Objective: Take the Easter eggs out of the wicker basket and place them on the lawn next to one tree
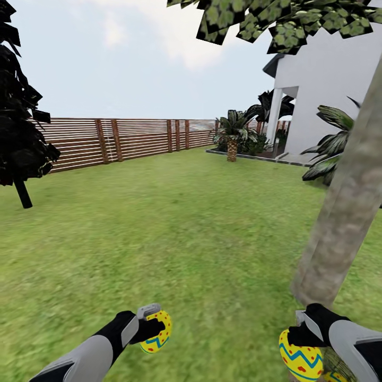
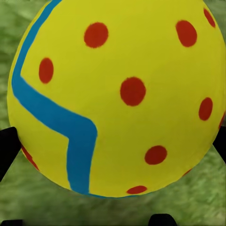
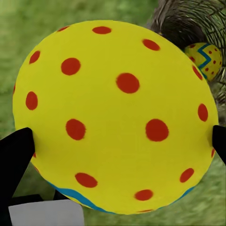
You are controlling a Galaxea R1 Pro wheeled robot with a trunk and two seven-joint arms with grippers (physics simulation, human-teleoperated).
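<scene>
1. While the head view looks over the lawn [image 1: 175,223], the left gripper [image 1: 151,324] clamps an egg [image 1: 157,332], the right gripper [image 1: 303,331] another egg [image 1: 301,359], just beside the tree [image 1: 345,212].
2. Left wrist: jaws closed on the egg [image 2: 117,94] above grass.
3. Right wrist: jaws closed on the egg [image 3: 115,117]; a third egg [image 3: 205,59] lies in the basket [image 3: 188,21].
</scene>
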